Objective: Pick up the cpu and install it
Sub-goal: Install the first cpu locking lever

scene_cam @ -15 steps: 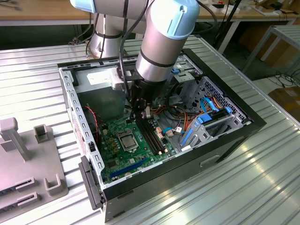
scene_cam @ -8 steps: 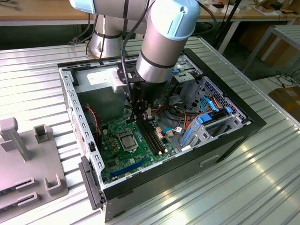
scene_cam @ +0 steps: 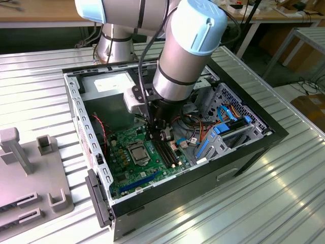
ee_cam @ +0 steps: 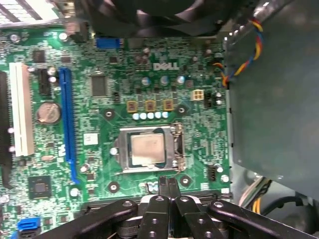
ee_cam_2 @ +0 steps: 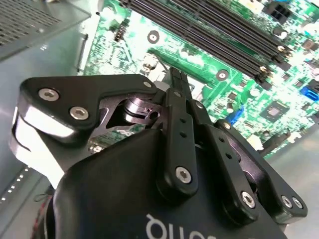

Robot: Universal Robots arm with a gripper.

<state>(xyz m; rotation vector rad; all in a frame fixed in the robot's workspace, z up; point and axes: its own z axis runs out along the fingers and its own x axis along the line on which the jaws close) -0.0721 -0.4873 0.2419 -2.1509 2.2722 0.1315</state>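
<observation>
The cpu (ee_cam: 147, 149), a dull silver square, lies flat inside the metal-framed socket (ee_cam: 175, 160) on the green motherboard (ee_cam: 99, 104). In the exterior view the cpu (scene_cam: 138, 151) sits in the middle of the board within the open computer case (scene_cam: 244, 152). My gripper (ee_cam: 168, 183) is shut with nothing between its fingers, its tips just beside the socket's edge, on the side of the black memory slots (ee_cam_2: 214, 30). In the second wrist view the gripper (ee_cam_2: 177, 75) points down at the board, fingers pressed together. In the exterior view the gripper (scene_cam: 157, 133) hangs inside the case beside the socket.
A blue drive cage (scene_cam: 228, 132) and loose cables (scene_cam: 190, 124) crowd the case at the exterior view's right. A grey fixture (scene_cam: 30, 173) stands on the table at that view's left. A black fan (ee_cam: 149, 15) and a long blue slot (ee_cam: 66, 124) border the board.
</observation>
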